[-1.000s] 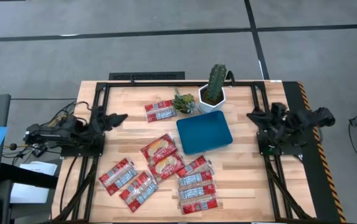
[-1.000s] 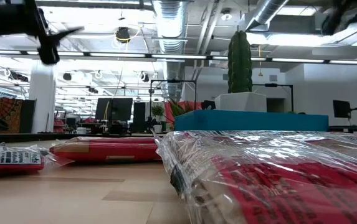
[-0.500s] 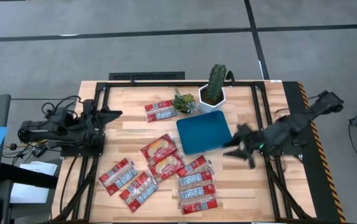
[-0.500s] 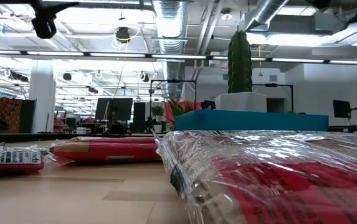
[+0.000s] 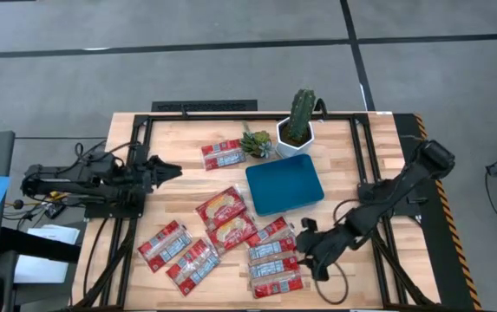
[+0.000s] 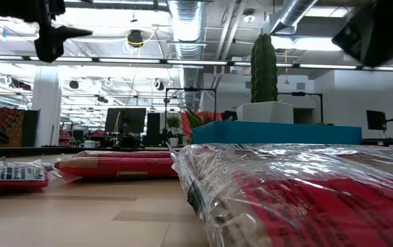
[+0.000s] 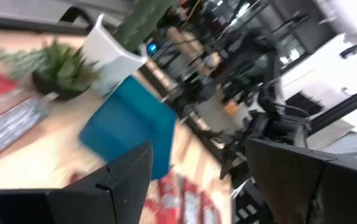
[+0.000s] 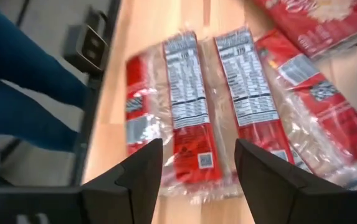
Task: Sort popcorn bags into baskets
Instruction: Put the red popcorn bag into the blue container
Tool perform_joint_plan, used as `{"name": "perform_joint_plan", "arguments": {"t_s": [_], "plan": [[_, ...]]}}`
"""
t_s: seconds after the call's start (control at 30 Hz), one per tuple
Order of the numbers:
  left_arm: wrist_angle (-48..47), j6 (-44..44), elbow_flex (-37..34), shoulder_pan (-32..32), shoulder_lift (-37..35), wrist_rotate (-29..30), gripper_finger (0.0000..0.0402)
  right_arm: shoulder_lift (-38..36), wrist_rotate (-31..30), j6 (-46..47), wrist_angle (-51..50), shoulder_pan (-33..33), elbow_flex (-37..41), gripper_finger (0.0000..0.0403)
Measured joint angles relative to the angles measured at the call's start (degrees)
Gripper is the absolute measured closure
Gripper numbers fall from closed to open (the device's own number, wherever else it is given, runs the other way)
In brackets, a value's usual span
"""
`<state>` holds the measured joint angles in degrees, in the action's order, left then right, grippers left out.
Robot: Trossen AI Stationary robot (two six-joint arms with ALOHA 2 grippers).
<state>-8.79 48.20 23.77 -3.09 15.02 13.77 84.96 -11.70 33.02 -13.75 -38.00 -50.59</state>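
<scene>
Several red popcorn bags (image 5: 273, 258) lie flat on the wooden table near its front middle, and one more bag (image 5: 223, 154) lies farther back. The teal basket (image 5: 284, 184) rests flat at the centre. My right gripper (image 5: 307, 243) hovers open just right of the front bags. In its wrist view my right gripper (image 8: 198, 177) looks down on two bags (image 8: 184, 106) side by side. My left gripper (image 5: 170, 169) stands open in the air by the table's left edge and points toward the basket (image 7: 128, 127).
A white pot with a cactus (image 5: 296, 130) and a small succulent (image 5: 255, 142) stand behind the basket. Black frame rails (image 5: 135, 173) run along both table sides. A person's blue-clad leg (image 8: 22, 81) shows beside the table's edge in the right wrist view.
My right gripper has swung from the table's right edge toward the near middle and come down over the front bags. My left gripper has shifted only a little by the left edge. No bag has moved.
</scene>
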Motion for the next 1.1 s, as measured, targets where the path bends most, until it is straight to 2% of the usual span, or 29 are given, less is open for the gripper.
{"name": "perform_joint_plan", "arguments": {"t_s": [0.3, 0.77, 0.9, 1.1], "plan": [[-7.9, 3.3, 0.0, 0.0, 0.3, 0.0, 0.0155, 10.3, 2.2, -9.8, 8.7, 0.3, 0.0, 0.0172], [-13.2, 3.3, 0.0, 0.0, 0.3, 0.5, 0.0155, 17.3, 2.2, -10.0, 10.1, 0.9, -0.3, 0.0185], [-14.4, 4.1, 0.0, 0.0, 0.3, 0.5, 0.0155, 18.1, 2.0, -10.0, 8.8, 0.9, -0.3, 0.0215], [-14.6, 4.5, 0.0, 0.0, 0.3, 0.7, 0.0155, 17.9, 2.8, -10.0, 3.8, 1.8, -0.4, 0.0312]]}}
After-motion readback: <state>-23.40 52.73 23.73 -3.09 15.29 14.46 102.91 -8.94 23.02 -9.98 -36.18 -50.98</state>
